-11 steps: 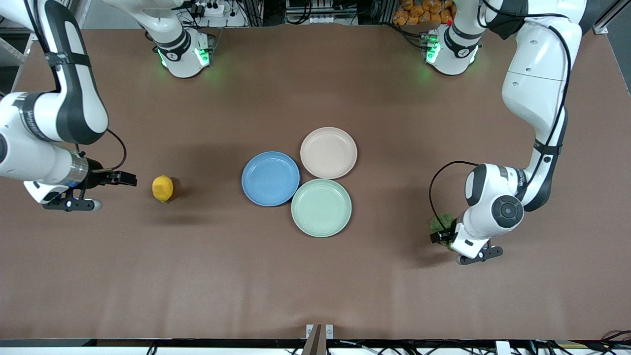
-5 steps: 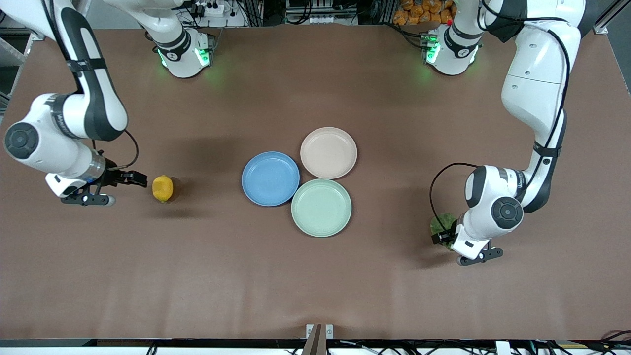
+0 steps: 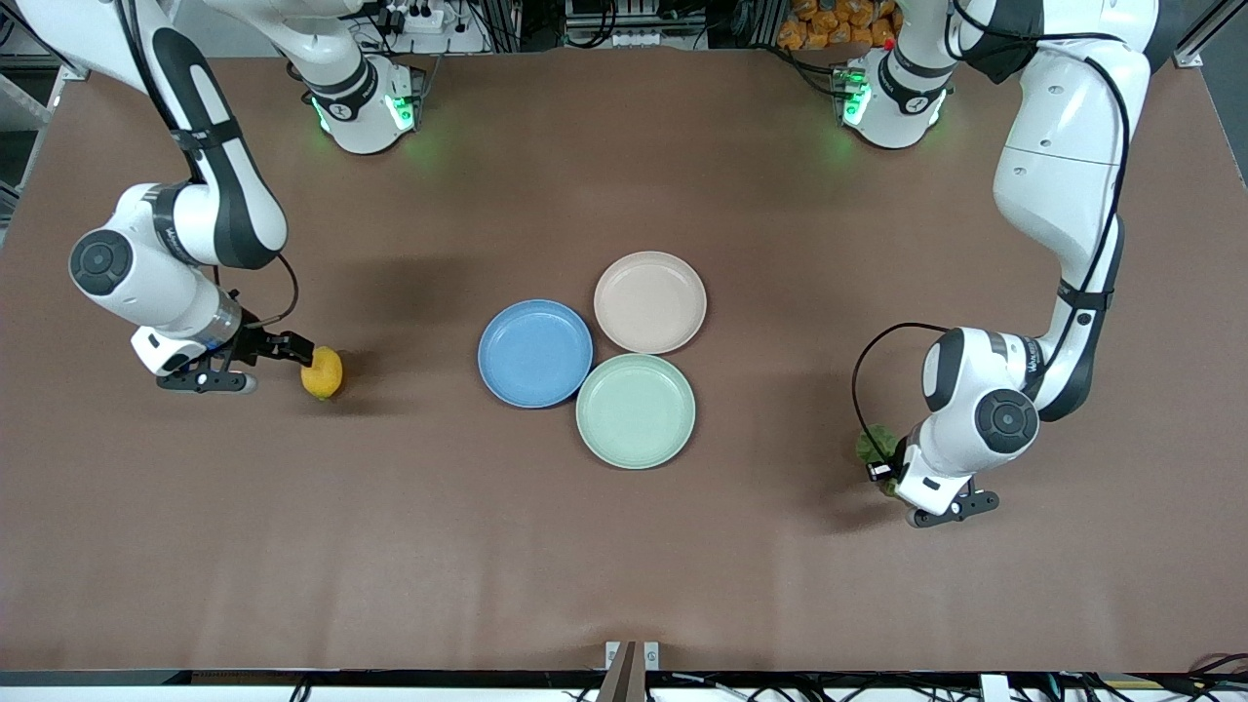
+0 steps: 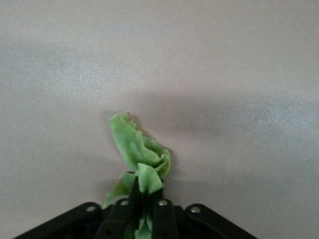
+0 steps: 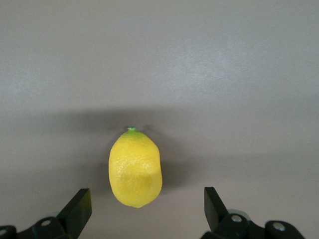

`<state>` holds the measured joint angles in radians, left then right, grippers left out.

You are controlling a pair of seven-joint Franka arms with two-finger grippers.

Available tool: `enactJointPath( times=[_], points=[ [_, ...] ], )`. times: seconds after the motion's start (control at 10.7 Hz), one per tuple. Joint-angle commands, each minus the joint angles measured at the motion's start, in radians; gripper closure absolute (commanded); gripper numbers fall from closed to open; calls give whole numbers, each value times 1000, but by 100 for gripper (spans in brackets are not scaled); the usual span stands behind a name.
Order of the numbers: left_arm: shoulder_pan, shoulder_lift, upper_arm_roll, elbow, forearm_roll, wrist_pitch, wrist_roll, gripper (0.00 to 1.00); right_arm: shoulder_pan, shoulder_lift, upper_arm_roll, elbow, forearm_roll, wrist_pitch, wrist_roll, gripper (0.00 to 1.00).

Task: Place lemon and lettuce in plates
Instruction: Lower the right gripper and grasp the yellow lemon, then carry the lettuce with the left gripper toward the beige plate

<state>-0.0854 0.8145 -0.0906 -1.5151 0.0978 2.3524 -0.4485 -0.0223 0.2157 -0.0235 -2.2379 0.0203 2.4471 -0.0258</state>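
**Both grasps under way, all plates bare**

Nearest the front camera, toward the left arm's end of the table, my left gripper (image 3: 885,471) is down at the table with its fingers pinched together on the lettuce (image 3: 875,444). In the left wrist view the crumpled green leaf (image 4: 141,154) rises from between the closed fingers, its free end against the brown table (image 3: 624,546); I cannot tell whether it is lifted clear yet.

A little farther from the camera, mid-table, three plates sit in a touching cluster: the mint-green plate (image 3: 635,453) nearest, the blue plate (image 3: 492,353) beside it toward the right arm's end, and the beige-pink plate (image 3: 650,271) farthest. All three hold nothing.

About level with the blue plate, toward the right arm's end, the lemon (image 3: 323,372) lies on the table. My right gripper (image 3: 297,351) is still coming down toward it from well above, fingers spread wide; the right wrist view shows the lemon (image 5: 135,168) lying ahead of the two fingertips, not yet between them and untouched.

I judge the task barely begun: one item gripped, one still to grasp, both still to carry and set into the blue and beige-pink plates.
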Motion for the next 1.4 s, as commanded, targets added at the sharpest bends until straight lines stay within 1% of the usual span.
enactJointPath(
  times=[0.0, 0.47, 0.56, 0.84, 1.03, 1.12, 1.21, 1.31],
  points=[
    [-16, -8, -5, 7, 48, 4, -18, 100, 10, 2, 2, -28, 4, 42, -10, 0],
    [-54, -86, -29, -5, 51, -22, -33, 100, 16, 79, 2, -55, 4, 177, -8, 0],
    [-53, -104, -47, -5, 46, -47, -33, 100, 16, 97, 2, -64, 4, 219, -8, 0],
    [-51, -146, -113, -5, 39, -96, -54, 100, 25, 134, 2, -65, 4, 259, 1, 0],
    [-57, -150, -168, -7, 39, -107, -96, 100, 25, 151, 2, -65, 4, 279, 3, 0],
    [-63, -152, -205, -7, 39, -132, -131, 100, 30, 162, 2, -65, 4, 282, 3, 0],
    [-80, -152, -227, -7, 40, -139, -189, 100, 32, 169, 2, -68, 4, 303, 4, 0],
    [-117, -152, -232, -7, 42, -140, -246, 100, 32, 180, 2, -75, 4, 331, 4, 0]
  ],
)
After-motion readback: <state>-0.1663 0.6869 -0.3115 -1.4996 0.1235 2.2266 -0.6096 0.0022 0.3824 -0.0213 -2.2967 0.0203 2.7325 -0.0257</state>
